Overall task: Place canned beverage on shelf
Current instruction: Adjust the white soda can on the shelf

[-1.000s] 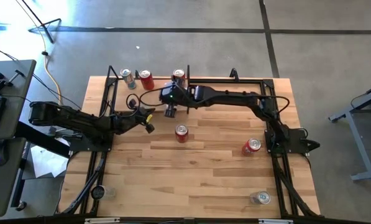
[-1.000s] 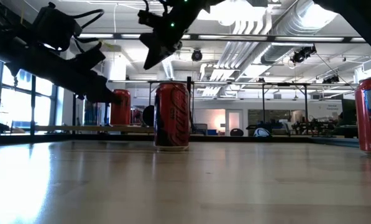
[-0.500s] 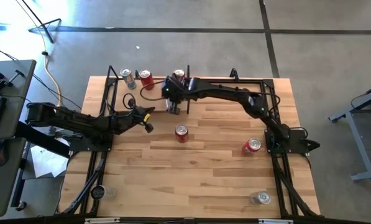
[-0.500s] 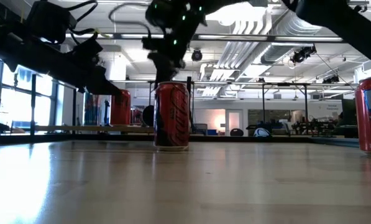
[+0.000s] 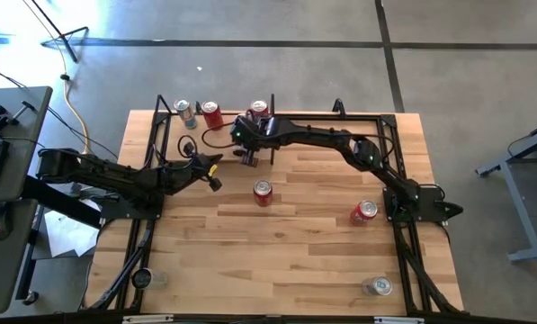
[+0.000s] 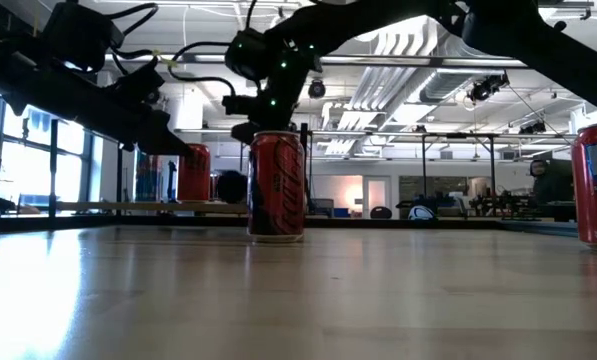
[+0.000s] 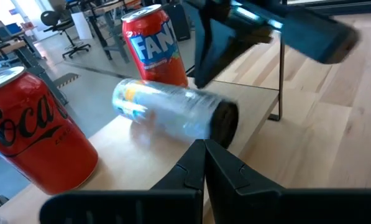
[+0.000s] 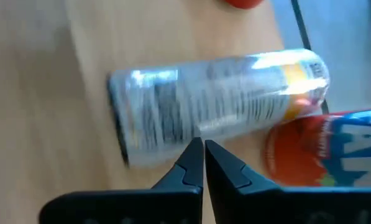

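While lying sideways, silver can (image 8: 216,99), right pincer (image 8: 204,152) pressed together, empty.

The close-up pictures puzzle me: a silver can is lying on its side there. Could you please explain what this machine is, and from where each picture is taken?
This is a robot with two black arms working at a wooden table. Each arm ends in a two-fingered pincer. One picture looks straight down from above, one looks level across the tabletop, and the two close-ups come from cameras on the arms' wrists. The left pincer and the right pincer are both shut and hold nothing. Just in front of them, the silver can lies on its side on the wood, beside two upright red cans. Another red can stands in the middle of the table.
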Controlling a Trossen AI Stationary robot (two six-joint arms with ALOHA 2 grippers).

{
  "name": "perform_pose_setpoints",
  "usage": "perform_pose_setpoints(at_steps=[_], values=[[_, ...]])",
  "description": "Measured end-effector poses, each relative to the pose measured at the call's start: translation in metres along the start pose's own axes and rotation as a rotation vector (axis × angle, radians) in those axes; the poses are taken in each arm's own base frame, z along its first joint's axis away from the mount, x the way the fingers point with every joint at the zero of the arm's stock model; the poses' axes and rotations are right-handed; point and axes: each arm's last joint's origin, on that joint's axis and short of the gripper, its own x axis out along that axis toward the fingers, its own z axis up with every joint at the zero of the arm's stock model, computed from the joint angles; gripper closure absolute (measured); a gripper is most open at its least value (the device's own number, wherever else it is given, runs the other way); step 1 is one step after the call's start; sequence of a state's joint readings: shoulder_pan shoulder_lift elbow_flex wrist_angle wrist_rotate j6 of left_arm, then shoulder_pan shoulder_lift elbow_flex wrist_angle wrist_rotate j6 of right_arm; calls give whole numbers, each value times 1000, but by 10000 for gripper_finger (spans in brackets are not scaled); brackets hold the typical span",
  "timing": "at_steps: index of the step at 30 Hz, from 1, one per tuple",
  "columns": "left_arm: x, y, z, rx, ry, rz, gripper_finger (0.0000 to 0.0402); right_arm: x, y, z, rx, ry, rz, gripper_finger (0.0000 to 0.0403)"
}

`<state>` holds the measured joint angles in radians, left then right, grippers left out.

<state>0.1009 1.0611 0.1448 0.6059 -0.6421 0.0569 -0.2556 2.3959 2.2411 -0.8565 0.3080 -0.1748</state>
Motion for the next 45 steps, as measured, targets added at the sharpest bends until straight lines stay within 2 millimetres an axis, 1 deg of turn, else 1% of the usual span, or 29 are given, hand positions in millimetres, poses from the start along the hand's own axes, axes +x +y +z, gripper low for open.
perform_pose_setpoints(at_steps=[5, 8, 11, 14, 17, 21, 26, 29, 33, 36, 39, 41, 43, 45], values=[[0, 0, 0, 1, 2, -1, 401, -3, 10, 2, -18, -18, 83, 403], [0, 0, 0, -2, 2, -1, 401, -5, 17, 3, -35, -28, 96, 403], [0, 0, 0, -2, 2, -1, 401, -10, 22, 9, -68, -60, 67, 403], [0, 1, 0, -2, 3, 21, 401, -17, 22, 22, -65, -165, 3, 403], [-1, 1, 0, 2, 4, 81, 401, -18, 18, 31, -26, -260, -37, 403], [-6, -1, 2, 11, -9, 138, 401, -7, 9, 35, 24, -358, -67, 403], [-15, -2, 7, 6, -34, 105, 401, 10, 4, 30, 70, -435, -53, 403], [-21, 0, 9, -5, -39, 79, 401, 18, 6, 27, 94, -465, -47, 403], [-28, 4, 13, -34, -64, 19, 401, 22, 6, 25, 102, -468, -50, 403], [-33, 8, 17, -55, -89, -8, 401, 29, 3, 23, 113, -462, -57, 403], [-37, 11, 18, -58, -95, -9, 401, 39, 1, 20, 133, -464, -41, 403], [-39, 13, 18, -57, -96, -8, 401, 41, -2, 19, 137, -460, -33, 403], [-40, 14, 17, -54, -89, -9, 401, 44, -1, 20, 140, -477, -28, 403], [-41, 15, 17, -54, -88, -8, 401, 48, 2, 17, 130, -450, -17, 403]])
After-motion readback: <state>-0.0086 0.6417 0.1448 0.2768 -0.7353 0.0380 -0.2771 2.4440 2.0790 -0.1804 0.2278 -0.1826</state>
